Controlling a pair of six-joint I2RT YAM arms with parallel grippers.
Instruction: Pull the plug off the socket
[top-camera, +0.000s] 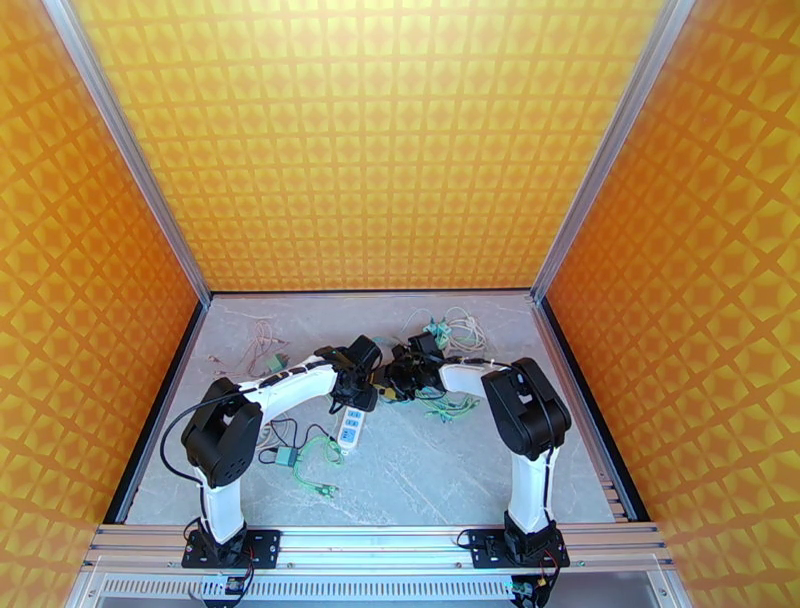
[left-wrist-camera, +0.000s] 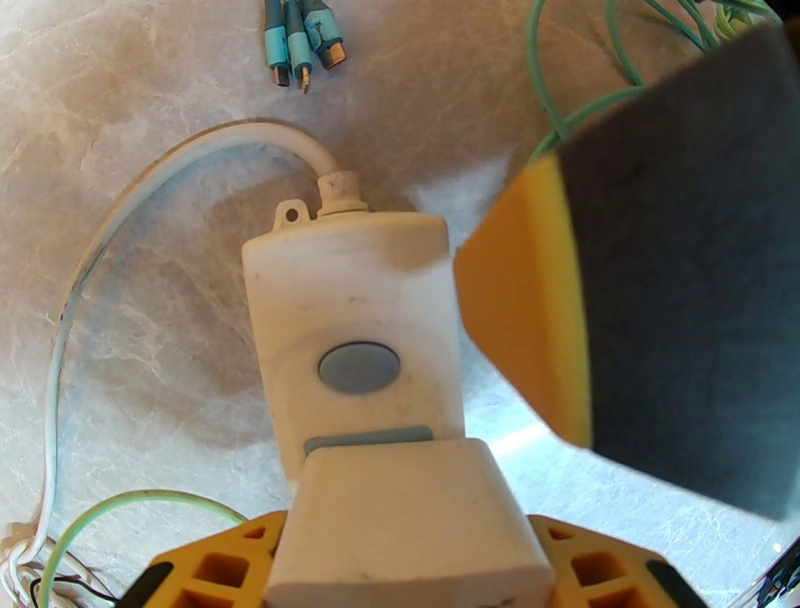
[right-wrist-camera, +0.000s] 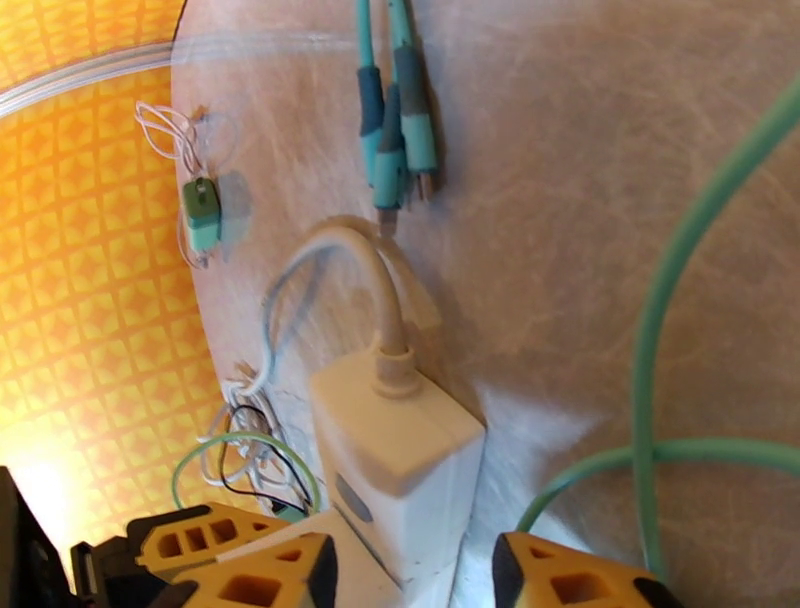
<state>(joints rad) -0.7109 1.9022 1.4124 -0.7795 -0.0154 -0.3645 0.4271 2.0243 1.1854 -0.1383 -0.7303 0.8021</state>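
Socket strip (left-wrist-camera: 350, 310), white, flat on table (left-wrist-camera: 150, 100). Plug (left-wrist-camera: 410, 510): seated in strip's end opposite its cord (left-wrist-camera: 150, 190), pinched by left gripper (left-wrist-camera: 410, 560). Right gripper (right-wrist-camera: 412, 568): fingers (right-wrist-camera: 570, 580) straddle the strip (touching or not, cannot tell).

Socket (left-wrist-camera: 350, 300), plug (left-wrist-camera: 410, 520) matt white plastic, scuffed; table (left-wrist-camera: 120, 80) smooth marbled stone-look; cable (right-wrist-camera: 388, 300) rubbery.

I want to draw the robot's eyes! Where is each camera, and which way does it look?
Top camera: above and behind the arm bases, looking down at the table; the left arm and right arm show.
Left wrist camera: on the left arm, looking down on the power strip; the left fingers flank the white plug.
Right wrist camera: on the right arm, facing the strip's cable end; the right fingers show at the bottom.
Shared: both wrist views show the power strip and teal connectors.
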